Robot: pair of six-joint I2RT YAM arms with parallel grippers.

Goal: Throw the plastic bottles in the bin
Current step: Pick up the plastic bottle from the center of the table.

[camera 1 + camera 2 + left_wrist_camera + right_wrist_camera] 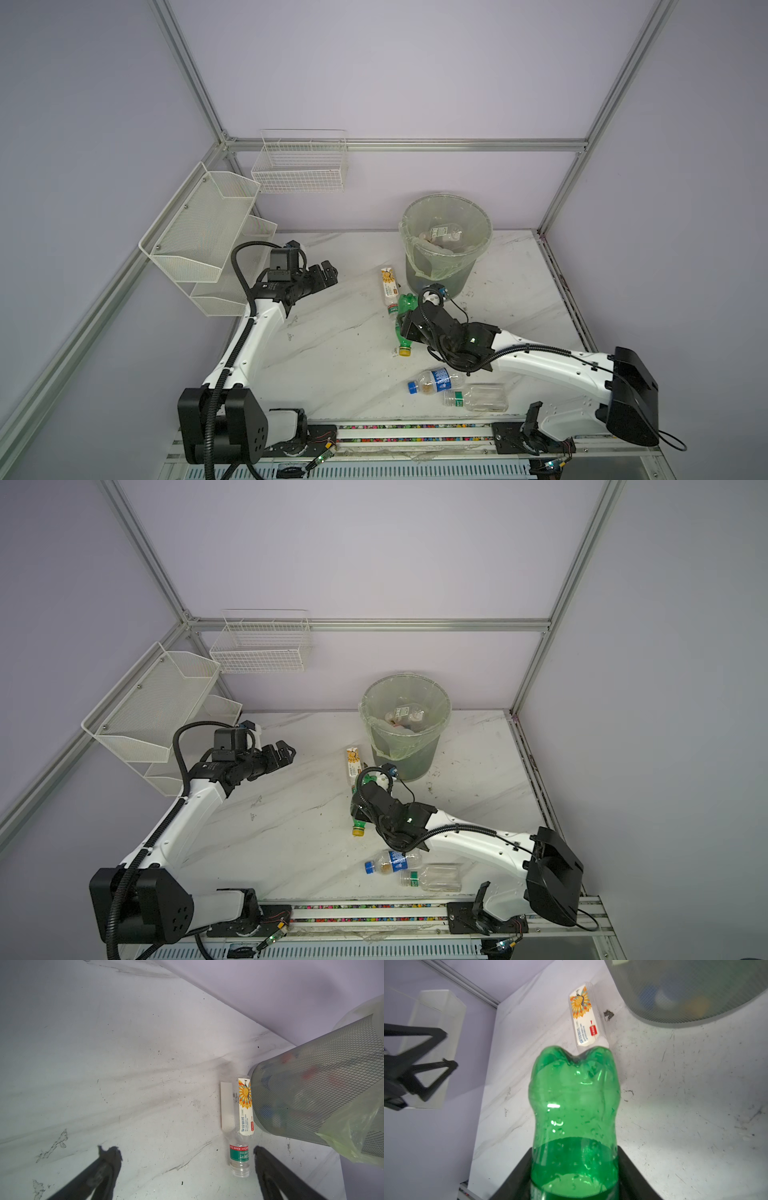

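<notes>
Green bottle [575, 1105] pinched in your right pincer [405, 328], in front of the bin [440, 278], your left pincer [185, 1152] spread, near the worktop's [332, 353] left edge.

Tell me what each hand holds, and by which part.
The right hand grips the green bottle around its middle. The left hand is open, holding nothing.

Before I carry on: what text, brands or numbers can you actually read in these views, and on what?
Nothing can be quoted reliably.
The clear bottle with the orange-patterned label: Chinese print, too blurred.
Its green neck band: white characters, too small.
The blue-labelled bottle: too small.
The green-banded clear bottle: too small.
The green bottle: no legible print.
The labelled bottle in the bin: too small.
</notes>
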